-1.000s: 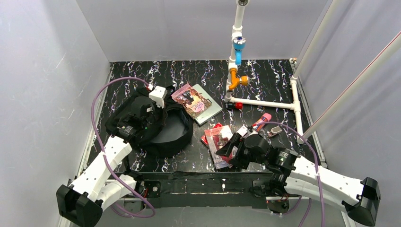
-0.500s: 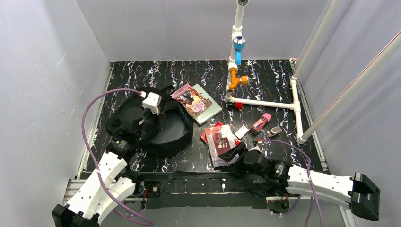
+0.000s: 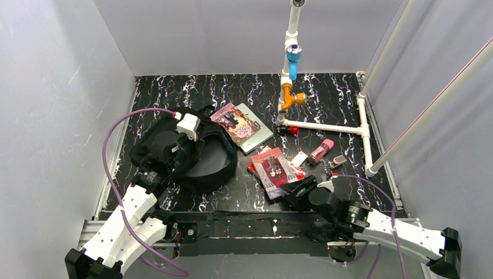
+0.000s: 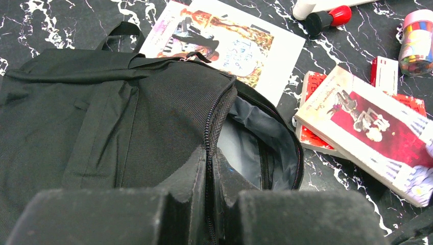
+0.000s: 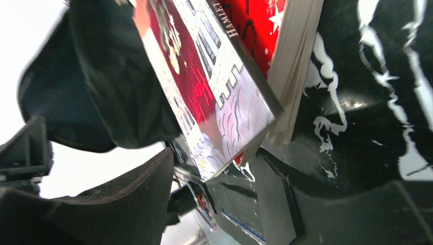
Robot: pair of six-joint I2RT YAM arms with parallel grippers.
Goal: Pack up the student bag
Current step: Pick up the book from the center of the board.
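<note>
The student bag [image 3: 214,164] lies mouth open on the left of the black marbled counter [image 3: 331,96]. The left pincer [image 4: 209,198] is clenched on the bag's fabric edge beside the zip. The right pincer [image 5: 219,168] straddles a corner of the red-and-white book [image 5: 204,97], released, one finger clear of the cover

The soft black backpack [image 3: 216,161] lies slumped on the bench [image 3: 256,93] to my left, its main zip open and pale grey lining showing inside the mouth
</note>
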